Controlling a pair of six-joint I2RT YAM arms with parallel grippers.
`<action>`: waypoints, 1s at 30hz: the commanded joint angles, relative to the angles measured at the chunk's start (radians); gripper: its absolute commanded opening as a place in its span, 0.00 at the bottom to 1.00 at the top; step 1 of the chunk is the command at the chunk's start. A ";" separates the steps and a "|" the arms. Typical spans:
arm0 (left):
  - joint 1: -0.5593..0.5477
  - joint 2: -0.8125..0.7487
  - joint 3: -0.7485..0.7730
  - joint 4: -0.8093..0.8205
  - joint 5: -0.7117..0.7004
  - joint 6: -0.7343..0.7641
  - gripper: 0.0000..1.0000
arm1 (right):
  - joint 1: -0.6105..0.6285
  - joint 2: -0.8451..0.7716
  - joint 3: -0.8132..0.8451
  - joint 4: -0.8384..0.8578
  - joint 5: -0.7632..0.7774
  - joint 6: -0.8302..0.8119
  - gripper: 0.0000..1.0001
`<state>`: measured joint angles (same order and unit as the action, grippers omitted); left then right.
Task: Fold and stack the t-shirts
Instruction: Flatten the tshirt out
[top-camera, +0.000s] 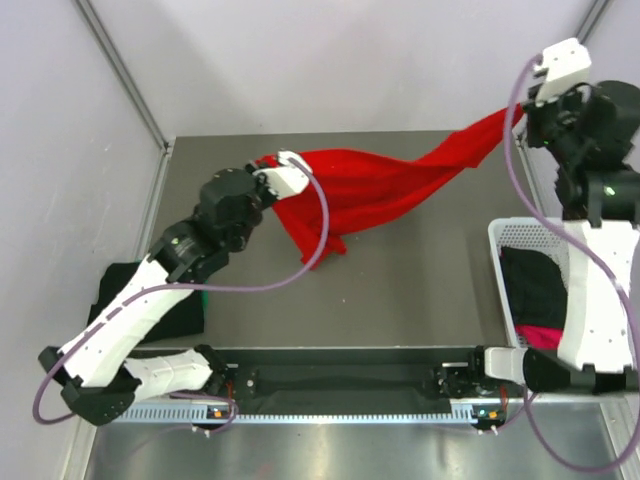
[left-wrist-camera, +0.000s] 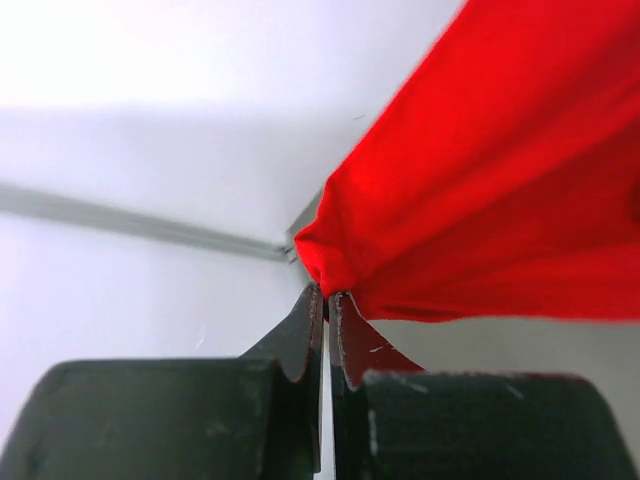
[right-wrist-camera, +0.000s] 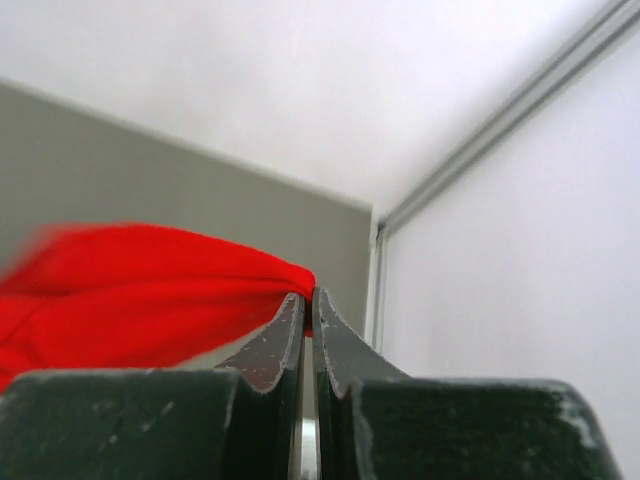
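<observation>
The bright red t-shirt (top-camera: 380, 190) hangs stretched in the air between both grippers, above the far half of the table, sagging to a point near the middle. My left gripper (top-camera: 268, 163) is shut on its left end; in the left wrist view the cloth (left-wrist-camera: 480, 190) bunches right at the closed gripper (left-wrist-camera: 326, 293). My right gripper (top-camera: 515, 108) is shut on its right end, high at the far right; the right wrist view shows red cloth (right-wrist-camera: 130, 290) pinched at the gripper (right-wrist-camera: 308, 292).
A white mesh basket (top-camera: 500, 250) at the right holds a black shirt (top-camera: 530, 285) and a magenta-pink one (top-camera: 540, 337). A folded black shirt (top-camera: 120, 285) over a green one (top-camera: 203, 294) lies at the left under my left arm. White walls enclose the table.
</observation>
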<state>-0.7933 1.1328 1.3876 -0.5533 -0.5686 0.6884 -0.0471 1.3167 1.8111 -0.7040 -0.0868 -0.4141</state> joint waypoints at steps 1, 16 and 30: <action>0.084 -0.073 0.059 0.064 -0.056 0.049 0.00 | -0.004 -0.120 0.117 0.002 -0.057 0.029 0.00; 0.160 -0.205 0.318 -0.045 0.085 0.007 0.00 | -0.004 -0.338 -0.001 -0.086 -0.037 0.003 0.00; 0.344 -0.309 0.523 -0.295 0.380 -0.155 0.00 | -0.004 -0.642 0.121 -0.170 -0.065 -0.017 0.00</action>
<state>-0.4858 0.8474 1.8286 -0.8253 -0.2520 0.5716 -0.0467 0.7124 1.8290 -0.9241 -0.1780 -0.4263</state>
